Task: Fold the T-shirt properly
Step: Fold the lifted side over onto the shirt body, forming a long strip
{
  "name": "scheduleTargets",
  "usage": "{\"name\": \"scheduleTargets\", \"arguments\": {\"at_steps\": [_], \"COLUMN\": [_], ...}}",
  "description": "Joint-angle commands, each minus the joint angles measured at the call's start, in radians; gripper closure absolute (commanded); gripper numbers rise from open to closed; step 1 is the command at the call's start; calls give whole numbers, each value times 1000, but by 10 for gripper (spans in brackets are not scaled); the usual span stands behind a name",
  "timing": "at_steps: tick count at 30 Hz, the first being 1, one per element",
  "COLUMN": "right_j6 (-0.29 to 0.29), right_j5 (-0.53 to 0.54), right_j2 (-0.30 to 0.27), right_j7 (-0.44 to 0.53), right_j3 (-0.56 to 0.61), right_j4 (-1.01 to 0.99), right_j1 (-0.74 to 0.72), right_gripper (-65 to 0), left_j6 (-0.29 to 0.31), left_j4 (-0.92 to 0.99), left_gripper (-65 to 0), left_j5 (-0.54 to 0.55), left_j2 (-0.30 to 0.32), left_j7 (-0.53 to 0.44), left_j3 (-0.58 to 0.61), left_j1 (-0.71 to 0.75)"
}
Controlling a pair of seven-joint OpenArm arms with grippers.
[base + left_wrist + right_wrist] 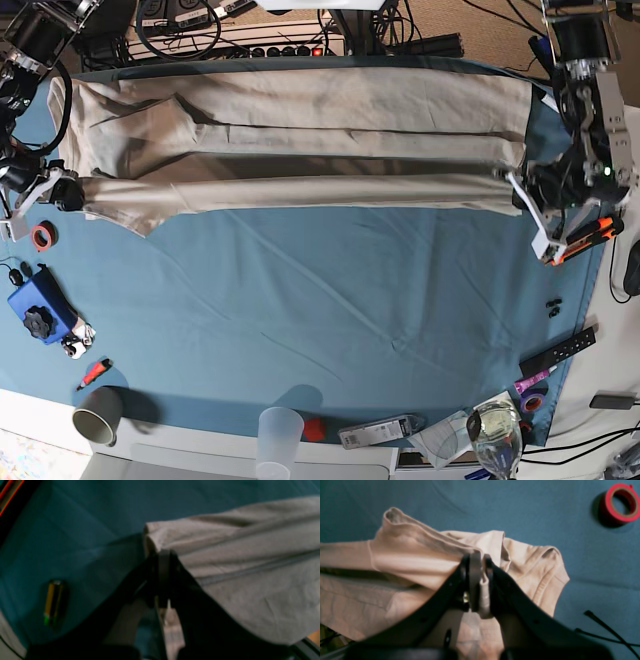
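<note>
Directly ahead of the left gripper [163, 555], in the left wrist view, the T-shirt [250, 562] runs away to the right as a long doubled band; the jaws are closed on a corner of its folded edge, with a strip of cloth showing between them; a small battery [53, 602] lies on the blue tablecloth [87, 530] well to the gripper's left. At the tips of the right gripper [478, 558], in the right wrist view, the jaws are likewise clamped on bunched cloth near a sleeve and shoulder; the rest of the garment trails off to the left, and a red tape roll [618, 502] sits well apart at upper right. Between the two grippers, in the base view, the garment [300, 140] is stretched taut along the far side of the table; its long axis runs from one gripper to the other, the sleeve end lying at the right gripper [60, 190] and the straight end at the left gripper [520, 185]. Judged from this, one lengthwise fold appears made, since layered edges run along the band; the crosswise folds into a compact packet remain, and the cloth is not yet released.
</note>
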State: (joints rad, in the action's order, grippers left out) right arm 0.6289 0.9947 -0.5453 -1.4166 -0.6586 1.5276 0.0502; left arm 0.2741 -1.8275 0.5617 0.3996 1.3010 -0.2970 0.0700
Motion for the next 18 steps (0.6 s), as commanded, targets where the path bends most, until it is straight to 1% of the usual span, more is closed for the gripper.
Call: {"name": "scheduleTargets", "arguments": {"at_steps": [1, 5, 10, 15, 18], "right_j6": [4, 4, 4, 11, 24], "right_j5": [8, 12, 40, 42, 42], "right_j2": [-28, -28, -28, -27, -19], "right_j7": [20, 20, 20, 20, 20], "right_j3": [-11, -11, -11, -31, -72], "right_j4": [18, 18, 19, 81, 131], "right_j1": [-10, 1, 36, 74, 98], "right_gripper": [0, 0, 0, 0, 0], "left_j6": [1, 0, -9, -15, -10], "left_j4": [-42, -117, -149, -166, -166], "left_gripper": [0, 0, 0, 0, 0], "left_j5": [1, -5, -28, -22, 31], "left_j2": [16, 16, 15, 13, 13], "left_j7": [-20, -44, -44, -45, -45], "left_j3": [-8, -8, -22, -105, -153], "left_j1": [9, 77, 118, 138, 147]}}
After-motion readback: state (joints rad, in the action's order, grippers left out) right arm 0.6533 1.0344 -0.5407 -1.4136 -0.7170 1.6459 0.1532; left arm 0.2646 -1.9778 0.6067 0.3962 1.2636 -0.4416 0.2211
